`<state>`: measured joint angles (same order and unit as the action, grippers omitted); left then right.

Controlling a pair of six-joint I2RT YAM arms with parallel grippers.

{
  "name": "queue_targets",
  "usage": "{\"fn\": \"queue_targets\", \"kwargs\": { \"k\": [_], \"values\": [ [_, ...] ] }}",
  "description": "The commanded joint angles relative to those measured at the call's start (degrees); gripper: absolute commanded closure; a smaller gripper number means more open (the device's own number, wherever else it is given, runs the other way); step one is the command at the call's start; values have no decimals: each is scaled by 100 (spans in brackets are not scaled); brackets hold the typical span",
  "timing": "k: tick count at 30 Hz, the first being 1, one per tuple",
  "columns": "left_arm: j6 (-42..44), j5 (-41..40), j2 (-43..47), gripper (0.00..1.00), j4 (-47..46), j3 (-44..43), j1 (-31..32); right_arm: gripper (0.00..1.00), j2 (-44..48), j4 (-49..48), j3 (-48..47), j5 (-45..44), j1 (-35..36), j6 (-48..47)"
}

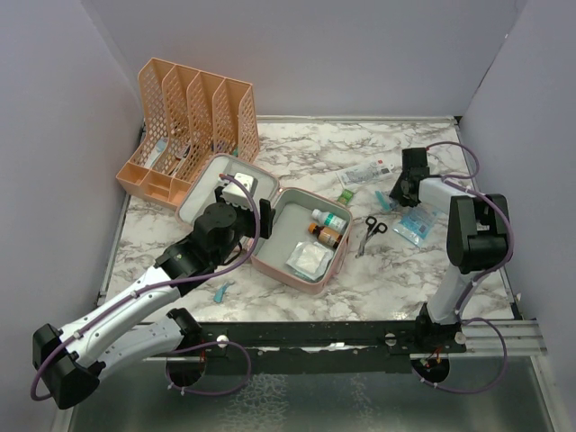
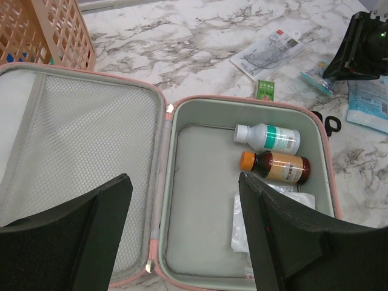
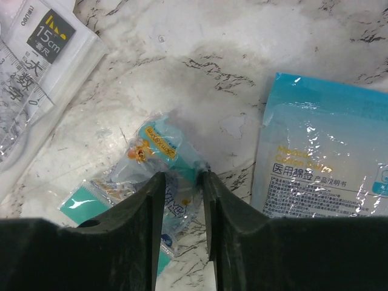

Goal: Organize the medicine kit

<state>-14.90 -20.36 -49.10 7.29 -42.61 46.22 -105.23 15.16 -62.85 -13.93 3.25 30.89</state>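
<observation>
The pink medicine kit (image 1: 298, 275) lies open in the middle of the table, mesh-pocket lid to the left. Its grey-green tray (image 2: 200, 176) holds a white bottle (image 2: 270, 137), a brown bottle with an orange cap (image 2: 280, 167) and a clear bag of gauze (image 2: 298, 198). My left gripper (image 2: 185, 179) hovers open and empty over the hinge and tray (image 1: 247, 202). My right gripper (image 3: 182, 176) is at the far right (image 1: 399, 193), its fingers closed narrowly on a teal plastic packet (image 3: 151, 142) lying on the marble.
An orange perforated file rack (image 1: 189, 126) stands at the back left. Right of the kit lie black scissors (image 1: 371, 229), a small green box (image 1: 346, 193), a bagged ruler (image 3: 36, 66) and a blue cotton packet (image 3: 327, 151). A small teal item (image 1: 222, 290) lies near the front.
</observation>
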Motion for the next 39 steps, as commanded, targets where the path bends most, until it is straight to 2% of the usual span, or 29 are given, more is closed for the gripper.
{"fn": "queue_targets", "kwargs": {
  "k": [1, 3, 7, 10, 13, 26, 33, 39],
  "values": [
    [-51, 41, -28, 25, -160, 59, 11, 66, -371, 340, 29, 55, -26, -131],
    [-54, 41, -34, 25, -166, 68, 11, 67, -460, 413, -26, 32, -26, -121],
    [-56, 28, -27, 25, -157, 66, 11, 80, -465, 418, -33, 106, -26, -125],
    [-57, 23, -11, 25, -156, 66, 10, 89, -263, 364, 4, 215, -26, -153],
    [-55, 23, -16, 25, -179, 69, 15, 93, 104, 308, 71, 384, -26, -192],
    [-45, -16, -146, 25, -190, -97, 10, 96, 1929, 514, 299, 1520, 439, -374],
    [200, -221, -120, 25, -72, -617, 11, 96, 2939, 1039, 336, 1708, 1335, -303],
    [489, -529, -70, 25, -242, -797, 10, 96, 3301, 1392, 442, 1462, 2461, 210]
  ]
}}
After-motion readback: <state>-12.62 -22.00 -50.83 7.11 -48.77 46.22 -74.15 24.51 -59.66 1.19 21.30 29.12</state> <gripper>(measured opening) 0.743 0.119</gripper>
